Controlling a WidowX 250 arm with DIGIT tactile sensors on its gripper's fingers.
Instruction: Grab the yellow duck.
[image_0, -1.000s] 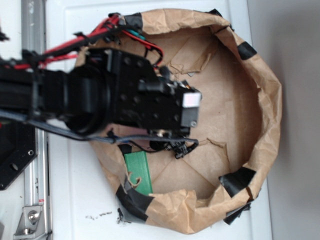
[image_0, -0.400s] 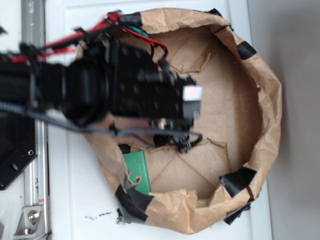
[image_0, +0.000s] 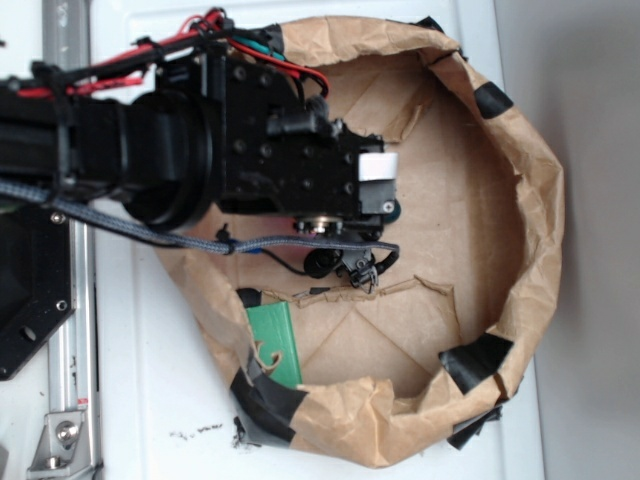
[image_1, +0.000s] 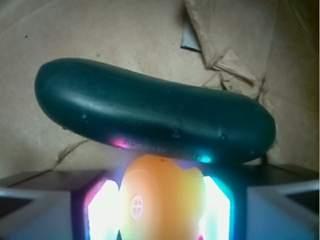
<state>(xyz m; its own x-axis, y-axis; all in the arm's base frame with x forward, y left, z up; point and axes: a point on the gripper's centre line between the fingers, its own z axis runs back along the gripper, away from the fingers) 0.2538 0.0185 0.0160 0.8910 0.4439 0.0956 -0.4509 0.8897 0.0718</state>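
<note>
The gripper (image_1: 162, 210) has its two glowing fingers (image_1: 102, 212) pressed against both sides of the yellow duck (image_1: 162, 197). A dark green capsule (image_1: 150, 112) lies just beyond the duck, touching it, on the brown paper bowl (image_0: 520, 290).

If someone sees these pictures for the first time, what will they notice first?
In the wrist view, the dark green capsule fills the middle, with the yellow duck between the glowing pads just below. From outside, the black arm covers the upper left of the brown paper bowl.
</note>
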